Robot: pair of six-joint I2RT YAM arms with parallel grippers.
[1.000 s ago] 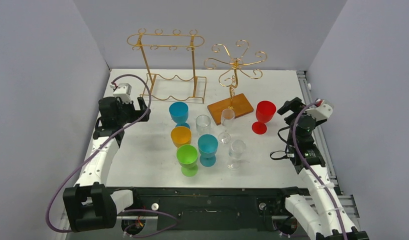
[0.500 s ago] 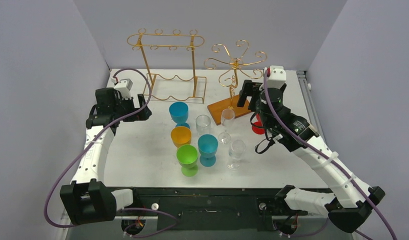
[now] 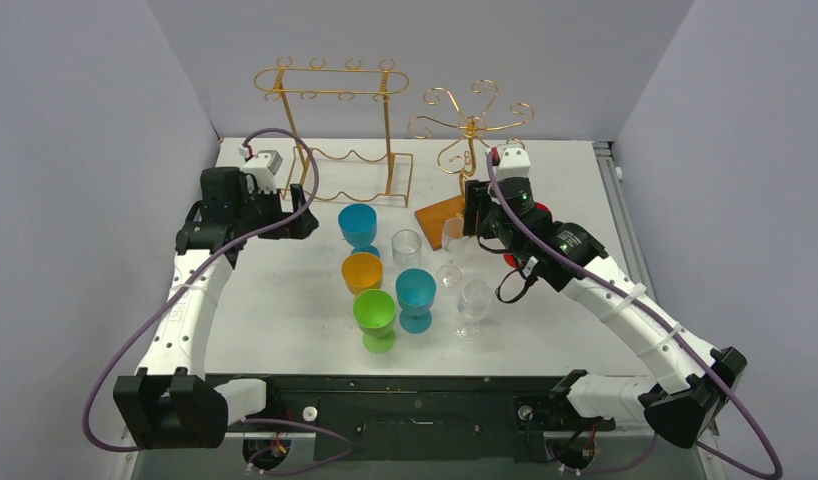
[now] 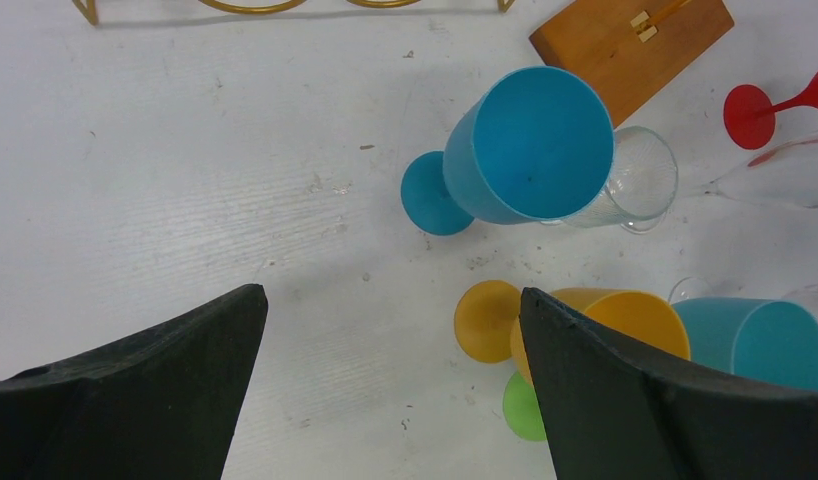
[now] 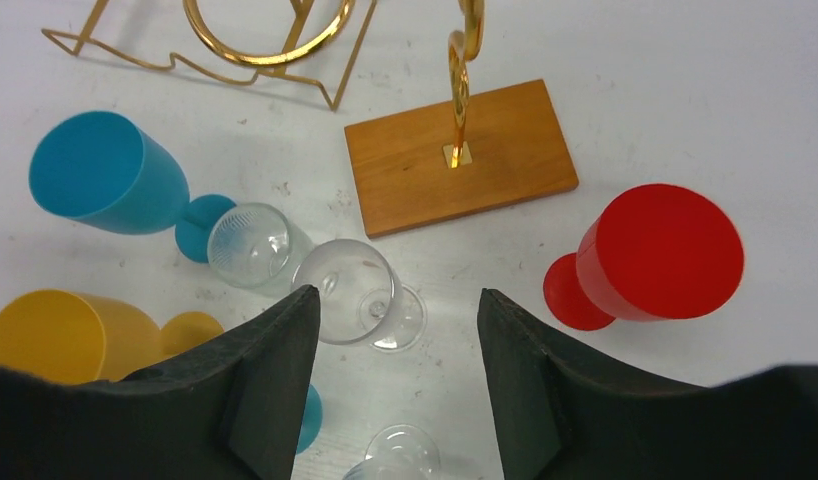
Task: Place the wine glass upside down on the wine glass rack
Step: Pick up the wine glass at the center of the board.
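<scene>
A clear wine glass [image 3: 454,236] stands upright near the middle of the table, just in front of the wooden base [image 3: 447,212] of the gold tree-shaped wine glass rack [image 3: 470,125]. My right gripper [image 3: 472,212] hovers over it, open and holding nothing. In the right wrist view the wine glass [image 5: 357,292] lies just past the left fingertip [image 5: 290,320], in the left part of the gripper [image 5: 395,295] gap. My left gripper [image 3: 303,222] is open and empty, left of a blue goblet [image 3: 358,226]. The left wrist view shows the left gripper [image 4: 390,292] over bare table.
A second gold rack [image 3: 330,130] stands at the back left. Round the wine glass stand a clear tumbler [image 3: 406,245], orange [image 3: 362,270], green [image 3: 375,312] and teal [image 3: 416,292] goblets, and another clear glass [image 3: 474,300]. A red goblet [image 5: 660,250] stands to its right.
My right arm has swung from the table's right edge to above the clear wine glass, and its jaws have narrowed somewhat. My left arm has shifted slightly right, toward the blue goblet.
</scene>
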